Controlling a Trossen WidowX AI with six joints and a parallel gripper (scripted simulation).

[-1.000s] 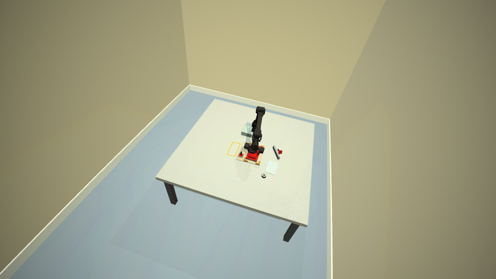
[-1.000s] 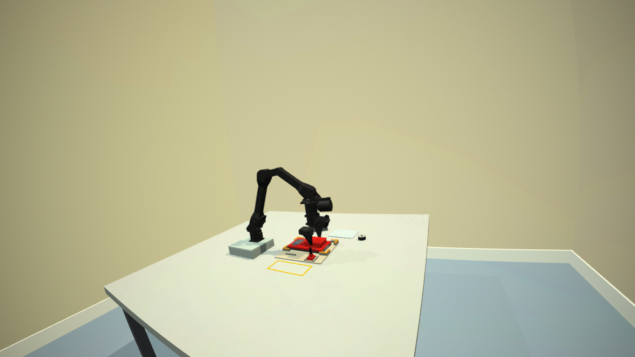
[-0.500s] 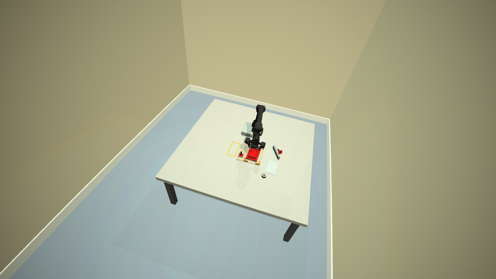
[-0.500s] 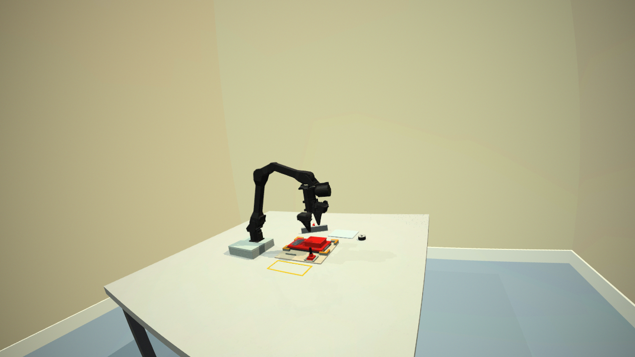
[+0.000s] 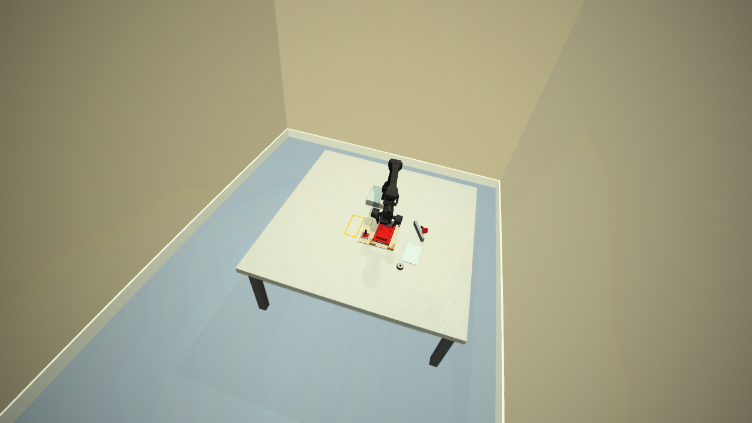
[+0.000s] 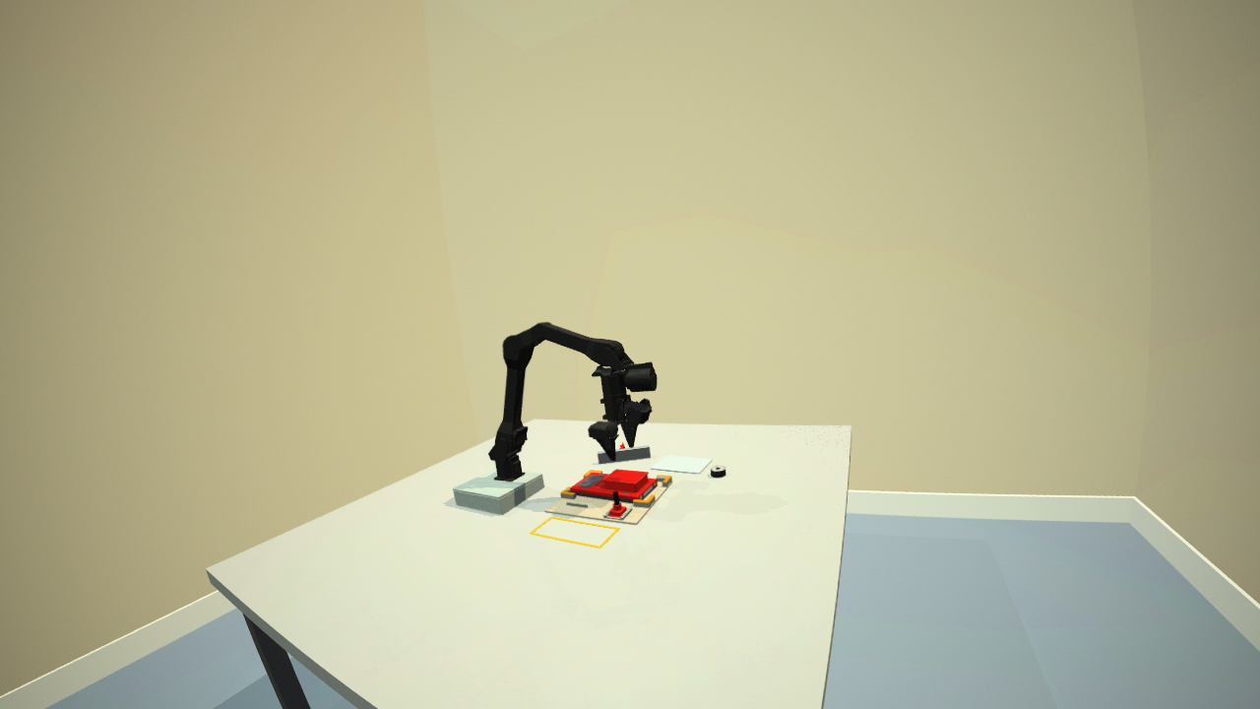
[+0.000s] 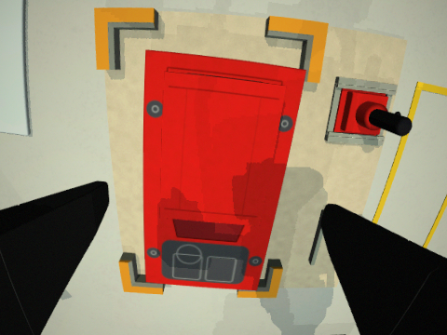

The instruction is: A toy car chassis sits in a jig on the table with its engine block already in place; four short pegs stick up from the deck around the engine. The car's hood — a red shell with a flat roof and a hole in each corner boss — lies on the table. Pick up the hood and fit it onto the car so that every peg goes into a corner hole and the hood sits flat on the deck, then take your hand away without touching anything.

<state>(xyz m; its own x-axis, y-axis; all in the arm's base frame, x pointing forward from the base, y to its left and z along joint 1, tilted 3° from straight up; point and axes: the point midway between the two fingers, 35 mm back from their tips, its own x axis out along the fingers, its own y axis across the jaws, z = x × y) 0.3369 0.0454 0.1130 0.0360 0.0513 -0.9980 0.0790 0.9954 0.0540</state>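
The red hood (image 5: 384, 231) (image 6: 626, 481) (image 7: 219, 149) sits on the red chassis (image 6: 607, 495) (image 7: 152, 186) and looks level. The chassis lies in the jig (image 7: 126, 163), between orange corner brackets (image 7: 102, 39) (image 7: 318, 51). The hood covers the engine block; pegs and corner holes show, and every peg is in its hole. My gripper (image 5: 386, 221) (image 6: 621, 452) (image 7: 218, 204) is open and empty above the car. Its fingertips are apart from the hood, one out to each side in the wrist view.
A red piece with a black stalk (image 5: 365, 235) (image 6: 617, 509) (image 7: 358, 112) stands in a grey holder on the jig board. A yellow outline (image 6: 565, 540) (image 7: 393, 167) lies beside it. Across the car are a grey bar (image 5: 418, 231), a white sheet (image 5: 412, 253) (image 7: 14, 70) and a small round part (image 5: 400, 267).
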